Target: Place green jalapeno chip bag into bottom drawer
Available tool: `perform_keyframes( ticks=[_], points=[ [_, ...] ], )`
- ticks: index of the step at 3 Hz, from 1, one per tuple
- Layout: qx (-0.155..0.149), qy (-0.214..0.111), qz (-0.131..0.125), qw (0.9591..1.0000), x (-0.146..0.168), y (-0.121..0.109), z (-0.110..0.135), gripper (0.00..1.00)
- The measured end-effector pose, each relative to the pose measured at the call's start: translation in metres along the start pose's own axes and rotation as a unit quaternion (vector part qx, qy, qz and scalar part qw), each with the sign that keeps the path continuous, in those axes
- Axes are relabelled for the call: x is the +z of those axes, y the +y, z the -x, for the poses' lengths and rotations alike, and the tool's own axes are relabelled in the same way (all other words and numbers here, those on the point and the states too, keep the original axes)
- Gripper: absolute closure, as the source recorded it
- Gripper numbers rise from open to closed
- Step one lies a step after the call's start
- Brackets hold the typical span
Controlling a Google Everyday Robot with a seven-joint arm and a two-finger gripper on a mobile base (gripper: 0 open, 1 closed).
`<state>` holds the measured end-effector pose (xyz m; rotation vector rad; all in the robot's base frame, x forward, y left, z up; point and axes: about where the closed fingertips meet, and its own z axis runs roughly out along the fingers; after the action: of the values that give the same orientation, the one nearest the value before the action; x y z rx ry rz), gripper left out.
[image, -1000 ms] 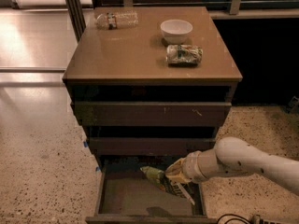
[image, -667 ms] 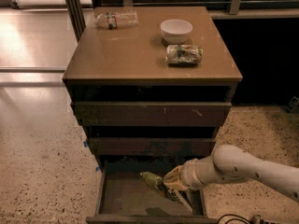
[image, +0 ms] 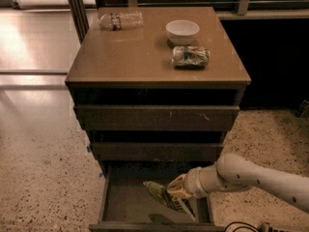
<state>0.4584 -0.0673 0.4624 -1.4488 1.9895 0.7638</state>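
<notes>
Hanging lower centre over open bottom drawer (image: 124, 203): gripper (image: 175, 191), fingers (image: 178, 185) seemingly clamped on tilted green jalapeno chip bag (image: 157, 191).

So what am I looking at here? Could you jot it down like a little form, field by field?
Furniture: brown cabinet with three drawers
bottom drawer: pulled open
gripper: reaching in from the right, over the open drawer
green jalapeno chip bag: clamped in the gripper, tilted, over the drawer floor
On top: white bowl, can lying just in front of it, clear bottle lying at the back left
</notes>
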Motion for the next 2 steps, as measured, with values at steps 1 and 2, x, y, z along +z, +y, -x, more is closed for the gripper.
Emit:
perform_keyframes(
  ticks=[1, 2],
  points=[
    [0.006, -0.006, -0.001, 1.0, 0.058, -0.037, -0.029, 1.0],
    [0.023, -0.011, -0.004, 0.9997, 0.092, -0.055, -0.05, 1.0]
  ],
)
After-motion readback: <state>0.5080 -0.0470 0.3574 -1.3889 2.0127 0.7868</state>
